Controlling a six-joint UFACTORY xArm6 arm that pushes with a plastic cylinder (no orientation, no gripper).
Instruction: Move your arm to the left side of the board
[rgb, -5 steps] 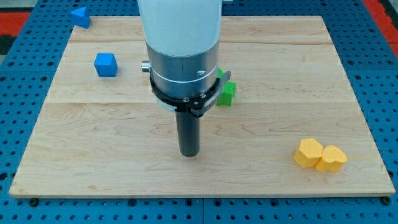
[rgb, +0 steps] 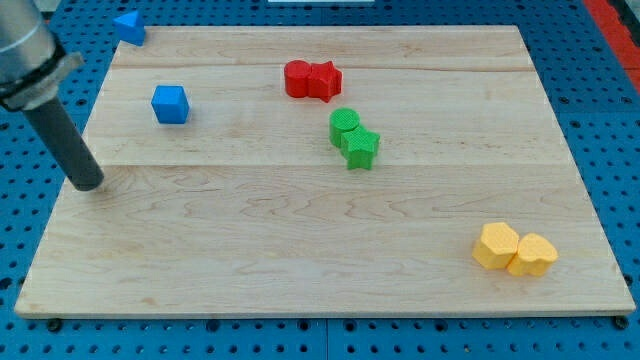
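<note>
While the rod leans in from the view's top left, my tip (rgb: 88, 184) rests at the wooden board's (rgb: 300, 250) nine o'clock edge. The blue cube (rgb: 170, 104) sits at its one o'clock, apart; the rod has no fingers.

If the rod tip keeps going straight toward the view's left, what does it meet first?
Probably nothing: my tip sits near the board's left edge, below the blue cube; no block lies further left.

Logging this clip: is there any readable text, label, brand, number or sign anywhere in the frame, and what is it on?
None: no words, numbers, labels or signs show on the wooden board, the blue pegboard table, the rod with my tip at the board's left edge, below and left of the blue cube, or the other blocks.
</note>
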